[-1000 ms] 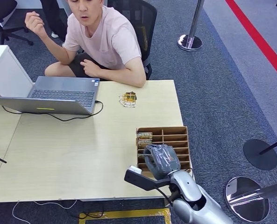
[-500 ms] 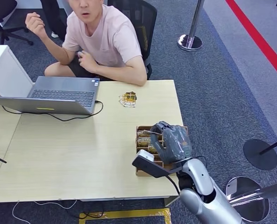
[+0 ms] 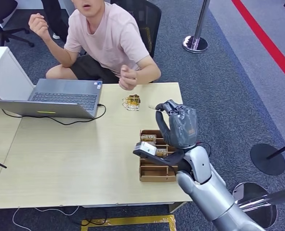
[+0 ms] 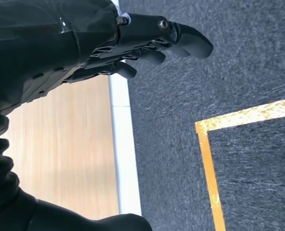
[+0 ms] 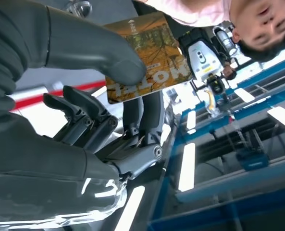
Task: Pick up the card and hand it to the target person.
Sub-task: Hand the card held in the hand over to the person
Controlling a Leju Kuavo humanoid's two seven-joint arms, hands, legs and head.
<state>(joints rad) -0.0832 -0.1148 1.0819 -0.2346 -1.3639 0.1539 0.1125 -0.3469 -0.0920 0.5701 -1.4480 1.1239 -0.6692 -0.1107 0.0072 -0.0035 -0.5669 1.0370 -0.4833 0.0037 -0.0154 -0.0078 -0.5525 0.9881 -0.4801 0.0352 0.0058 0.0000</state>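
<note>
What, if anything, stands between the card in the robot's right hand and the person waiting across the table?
Nothing visible does. The right hand holds the card up above the table, and the person's hand waits across open air.

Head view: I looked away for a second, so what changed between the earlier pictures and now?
The right hand rose from the wooden organizer box toward the person, its thumb and fingers pinching a card. The person's hand came forward over the table edge. The laptop, the loose cards on the table and the box stayed put.
</note>
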